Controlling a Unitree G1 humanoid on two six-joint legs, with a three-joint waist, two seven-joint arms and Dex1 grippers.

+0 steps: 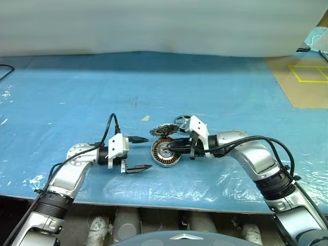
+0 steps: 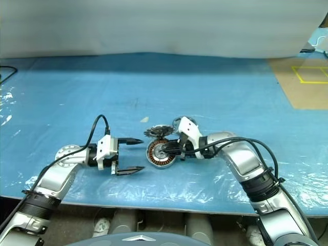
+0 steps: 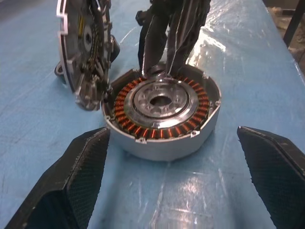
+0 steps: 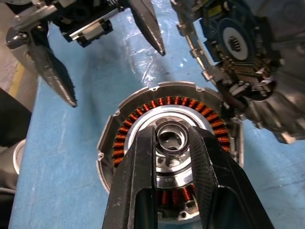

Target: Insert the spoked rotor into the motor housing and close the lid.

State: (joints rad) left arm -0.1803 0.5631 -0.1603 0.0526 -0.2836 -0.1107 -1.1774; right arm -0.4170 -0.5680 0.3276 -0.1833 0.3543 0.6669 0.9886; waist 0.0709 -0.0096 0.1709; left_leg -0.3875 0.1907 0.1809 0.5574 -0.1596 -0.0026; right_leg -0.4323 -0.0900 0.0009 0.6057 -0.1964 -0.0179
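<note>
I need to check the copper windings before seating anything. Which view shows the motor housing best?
The left wrist view: the motor housing sits whole between open fingers, its winding ring nearly unobstructed. In the right wrist view the right gripper covers part of it. The eye views show it small, open face up.

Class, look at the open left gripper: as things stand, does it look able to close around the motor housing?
Probably not: the housing looks wider than the gap between the jaws. The left gripper faces the motor housing with jaws wide and bare table between, though the right gripper sits over its centre and the lid leans alongside.

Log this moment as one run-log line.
left gripper: open, facing housing | right gripper: jaws on housing hub | lid: tilted, beside housing
</note>
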